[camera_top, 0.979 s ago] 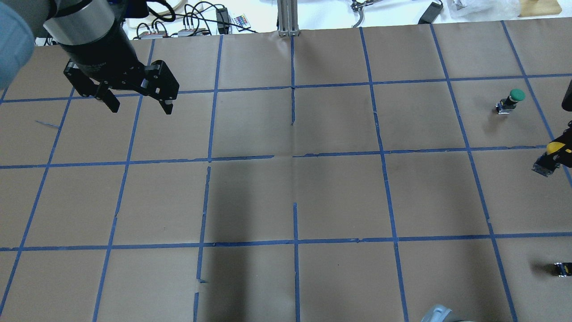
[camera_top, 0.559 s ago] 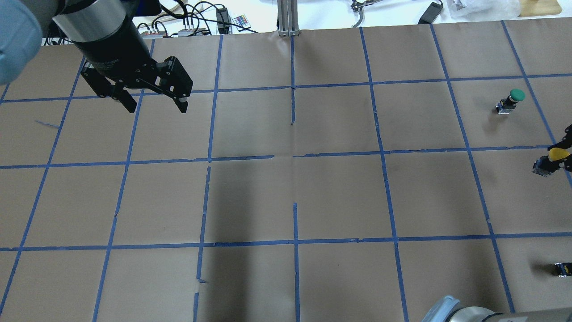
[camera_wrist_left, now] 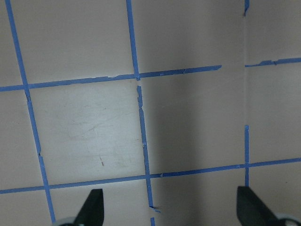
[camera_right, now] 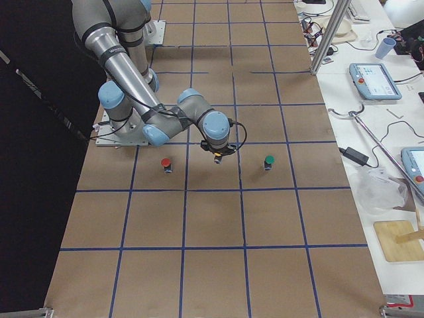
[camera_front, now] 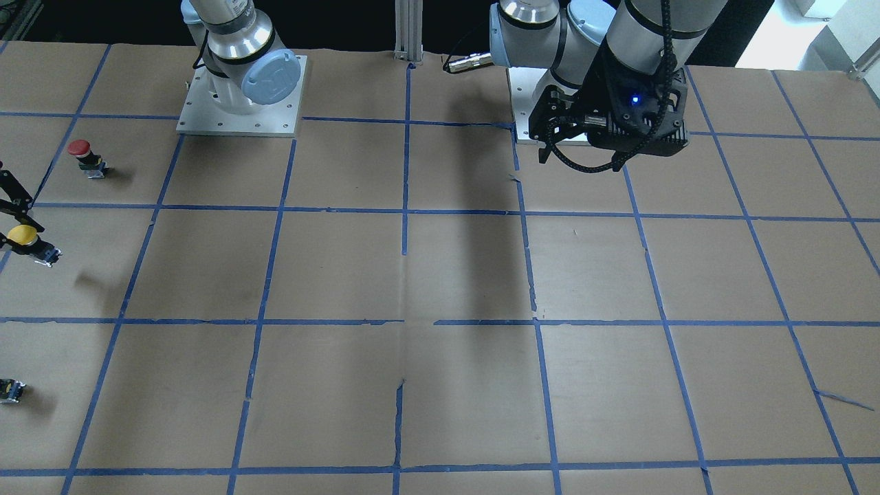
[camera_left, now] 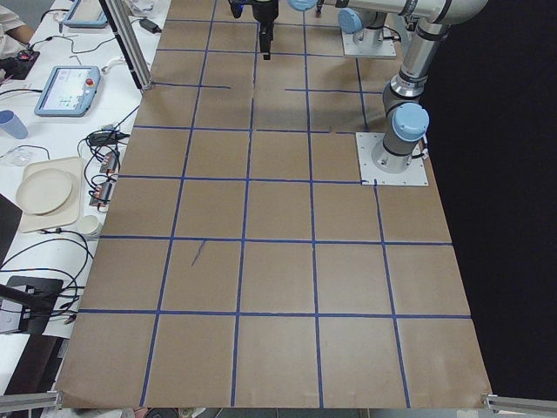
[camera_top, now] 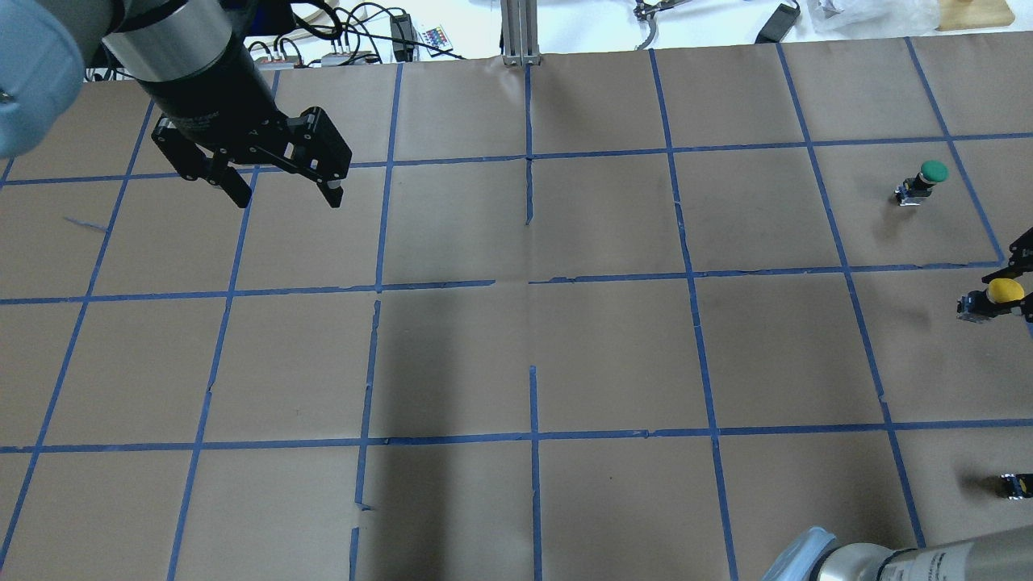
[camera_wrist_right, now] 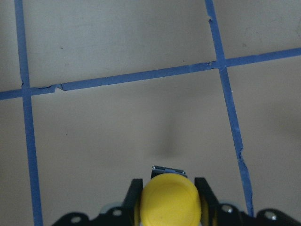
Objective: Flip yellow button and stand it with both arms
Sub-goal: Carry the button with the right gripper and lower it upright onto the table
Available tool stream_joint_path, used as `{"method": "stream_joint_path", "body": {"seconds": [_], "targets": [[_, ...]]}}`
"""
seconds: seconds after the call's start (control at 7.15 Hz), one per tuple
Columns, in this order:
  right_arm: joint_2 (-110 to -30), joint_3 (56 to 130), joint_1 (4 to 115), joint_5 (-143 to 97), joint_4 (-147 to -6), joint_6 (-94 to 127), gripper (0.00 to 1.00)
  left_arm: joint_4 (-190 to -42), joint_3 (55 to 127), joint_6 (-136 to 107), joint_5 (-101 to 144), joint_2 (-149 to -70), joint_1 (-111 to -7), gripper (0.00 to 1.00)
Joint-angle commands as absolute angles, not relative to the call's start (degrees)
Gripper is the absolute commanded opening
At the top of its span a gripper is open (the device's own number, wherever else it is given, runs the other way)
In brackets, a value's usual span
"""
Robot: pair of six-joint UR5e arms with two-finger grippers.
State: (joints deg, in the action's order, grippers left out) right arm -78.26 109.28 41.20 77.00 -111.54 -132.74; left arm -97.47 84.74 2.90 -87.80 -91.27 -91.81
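The yellow button (camera_top: 1004,290) hangs at the table's far right edge, held above the paper. My right gripper (camera_top: 1017,284) is shut on it. In the right wrist view its yellow cap (camera_wrist_right: 169,200) faces the camera between the two fingers (camera_wrist_right: 134,192), and its body points down at the table. It also shows in the front view (camera_front: 22,235), with its shadow apart on the paper. My left gripper (camera_top: 287,198) is open and empty, high over the far left squares. Its fingertips (camera_wrist_left: 94,203) frame bare paper in the left wrist view.
A green-capped button (camera_top: 928,176) stands beyond the yellow one. A red-capped button (camera_front: 81,152) stands nearer the robot's base. Its small dark body with a yellow spot (camera_top: 1015,485) sits at the right frame edge. Blue tape lines grid the brown table (camera_top: 533,339).
My left gripper has moved right and slightly nearer, still open. My right gripper has shifted the yellow button a little nearer and turned it. The right arm's elbow has come into view at the bottom.
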Motion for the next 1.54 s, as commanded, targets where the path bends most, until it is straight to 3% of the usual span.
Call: {"method": "stream_joint_path", "body": {"seconds": [0.0,0.56,0.98,1.26,1.4], "targets": [[-77.3,109.3,41.1,77.3,-110.7,-136.0,0.16,-97.5,84.8,2.9,-87.9,-91.2,-91.8,0.99],[-75.9,109.7,41.1,77.3,-110.7,-137.4,0.20,-97.5,84.6,2.7,-87.7,-91.3,-91.8,0.99],[-74.6,109.3,41.1,77.6,-110.7,-137.2,0.31,-97.2,84.5,2.4,-87.6,-91.8,-91.8,0.99],[-74.4,109.4,41.1,77.7,-110.9,-137.2,0.60,-97.2,84.5,2.4,-87.6,-91.8,-91.8,0.99],[-74.4,109.5,41.1,77.7,-110.7,-137.0,0.63,-97.2,84.6,2.3,-87.6,-91.8,-91.8,0.99]]}}
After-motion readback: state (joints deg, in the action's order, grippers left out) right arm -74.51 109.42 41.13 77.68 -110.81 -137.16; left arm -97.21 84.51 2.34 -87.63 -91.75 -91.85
